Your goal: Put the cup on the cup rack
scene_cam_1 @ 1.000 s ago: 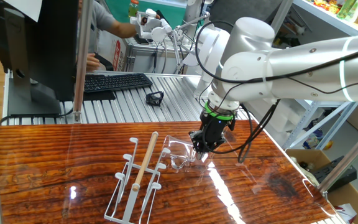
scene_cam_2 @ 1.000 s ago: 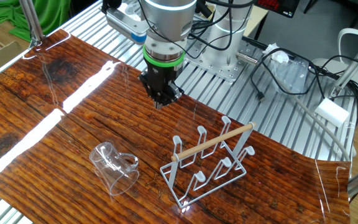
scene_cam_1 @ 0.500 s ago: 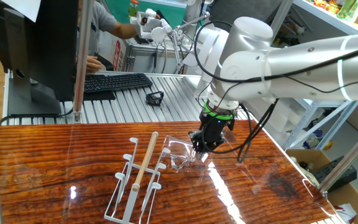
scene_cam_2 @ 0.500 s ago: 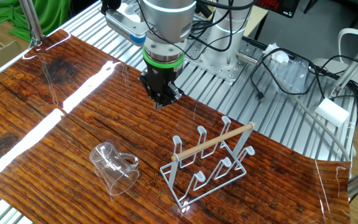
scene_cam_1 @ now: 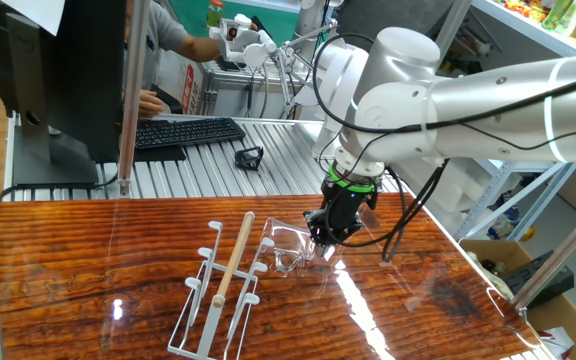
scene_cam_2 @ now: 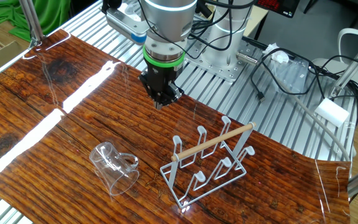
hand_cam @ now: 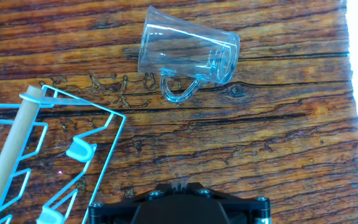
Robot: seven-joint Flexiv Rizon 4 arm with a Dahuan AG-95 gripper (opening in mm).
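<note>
A: Step in hand, I'm judging, is the approach to grasp. The gripper (scene_cam_2: pixel 161 101) is hanging above the table (scene_cam_2: pixel 55 134), holding nothing. Its jaws are looking closed or nearly so in both fixed views, and the hand view is showing the closed fingertips at the bottom centre.

B: Where's the cup (hand_cam: pixel 187 53) sitting?

A: It's lying on its side on the wood, apart from the gripper. In the hand view it's at about 12 o'clock, with its handle pointing toward 6 o'clock. The cup rack (hand_cam: pixel 36 158) is at 8 o'clock there, near the cup but not touching.

B: How to do it well?

A: Probably opening wide first, then coming down over the cup body or rim wall, staying clear of the rack wire. Glass is likely slippery and could roll, so closing across the roll direction is looking safer.

B: Cup look?

A: Clear, see-through, 1 curved handle, slightly tapered, showing mostly as glints in the other fixed view (scene_cam_2: pixel 114 168). The rack is white wire with round-tipped pegs and 1 light wooden bar (scene_cam_2: pixel 211 142), with no cup on its pegs.
</note>
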